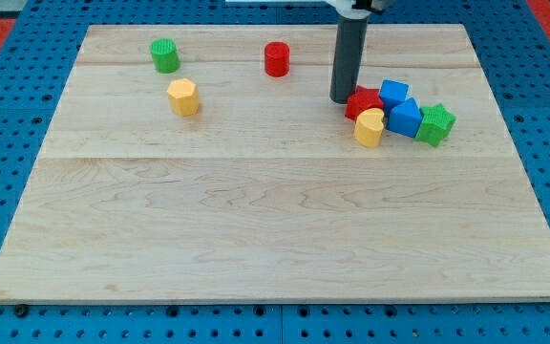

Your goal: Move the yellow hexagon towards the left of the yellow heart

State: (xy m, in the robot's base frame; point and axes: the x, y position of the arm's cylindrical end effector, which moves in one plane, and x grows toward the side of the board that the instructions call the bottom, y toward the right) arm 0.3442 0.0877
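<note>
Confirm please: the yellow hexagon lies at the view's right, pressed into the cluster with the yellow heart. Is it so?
Not so. The camera view shows the yellow hexagon at the view's left, standing alone. The yellow heart is in the cluster at the right; my tip stands beside that cluster.

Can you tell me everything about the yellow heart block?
The yellow heart is a small, chunky block that looks like smooth plastic, lying flat on the wooden board toward the view's right. It sits at the front of a cluster: a red block touches it from behind, and a blue block sits against its right side. My tip rests just up and left of it, beside the red block, not touching the heart.
</note>
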